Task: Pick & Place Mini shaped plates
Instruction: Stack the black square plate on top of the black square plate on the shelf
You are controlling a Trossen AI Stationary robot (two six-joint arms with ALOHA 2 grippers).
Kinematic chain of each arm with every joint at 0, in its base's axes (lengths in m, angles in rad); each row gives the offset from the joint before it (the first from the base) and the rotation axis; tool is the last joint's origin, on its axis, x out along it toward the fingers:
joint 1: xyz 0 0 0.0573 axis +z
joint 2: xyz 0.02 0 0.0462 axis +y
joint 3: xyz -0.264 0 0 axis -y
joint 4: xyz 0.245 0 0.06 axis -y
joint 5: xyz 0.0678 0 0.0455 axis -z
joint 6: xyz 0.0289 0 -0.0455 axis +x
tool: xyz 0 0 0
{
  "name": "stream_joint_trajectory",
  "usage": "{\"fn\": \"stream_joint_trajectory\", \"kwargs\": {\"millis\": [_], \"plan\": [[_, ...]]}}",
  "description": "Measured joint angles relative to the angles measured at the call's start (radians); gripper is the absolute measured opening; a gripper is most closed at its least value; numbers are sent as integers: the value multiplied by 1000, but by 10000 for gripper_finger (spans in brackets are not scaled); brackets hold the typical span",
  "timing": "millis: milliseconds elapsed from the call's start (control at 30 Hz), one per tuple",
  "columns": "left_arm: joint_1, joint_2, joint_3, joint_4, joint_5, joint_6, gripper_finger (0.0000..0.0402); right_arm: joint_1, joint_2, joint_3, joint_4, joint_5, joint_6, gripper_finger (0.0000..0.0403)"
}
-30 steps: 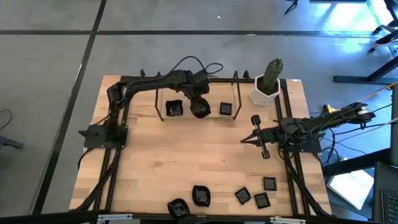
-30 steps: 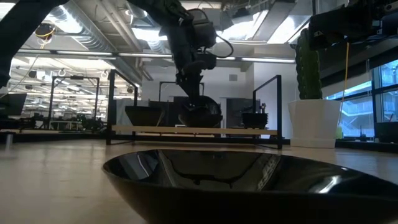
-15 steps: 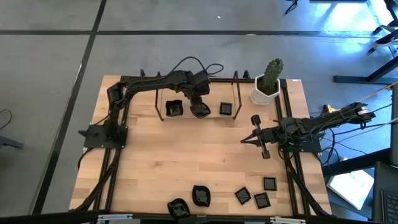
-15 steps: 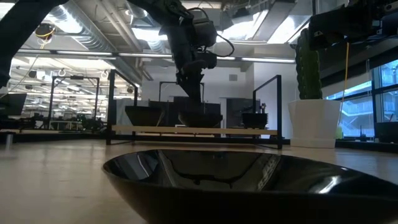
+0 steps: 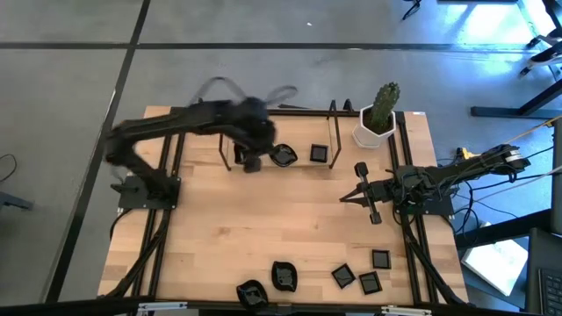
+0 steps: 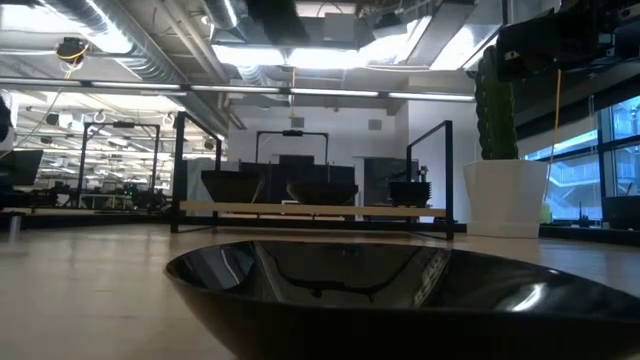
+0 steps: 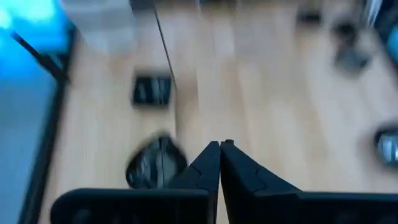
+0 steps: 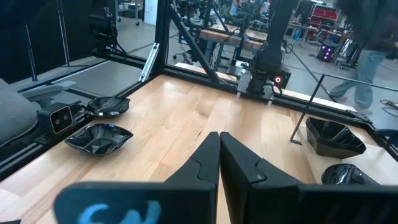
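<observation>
Plates [image 5: 283, 157] now rest on the rack at the table's [image 5: 263, 219] far edge. Left gripper [image 5: 253, 161], fingers closed and empty, has apparently just let one go and swung away. Right gripper [image 5: 344, 199] waits shut by the right edge; more plates [image 5: 283, 276] line the near edge.

The left tool [image 5: 252, 163] has let go of the rounded black dish [image 5: 283, 156], which now sits on the rack at the back of the surface, between two other dishes. The left arm has swung away to the left, up to the top edge of the low view, and its fingers [image 7: 210, 163] have closed again, empty.
</observation>
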Motion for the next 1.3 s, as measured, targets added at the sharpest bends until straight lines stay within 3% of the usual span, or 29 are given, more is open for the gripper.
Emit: {"fn": "stream_joint_trajectory", "kwargs": {"millis": [133,333,467,600,767,1067,1300], "plan": [[-20,-286,-285,320,2,-121,3,0,0,0,1,0,7,14],[-39,-663,-840,835,-11,-270,3,0,0,0,4,0,11,14],[-53,-811,-1107,1117,-36,-284,2,0,0,0,23,0,10,14],[-56,-896,-1275,1292,-39,-240,2,0,0,0,24,0,5,14],[-54,-911,-1415,1472,-57,-199,2,0,0,0,27,0,-2,14],[-55,-909,-1456,1473,-112,-188,3,4,24,7,19,10,26,14],[-55,-909,-1458,1469,-112,-188,5,134,252,233,-405,28,175,14]]}}
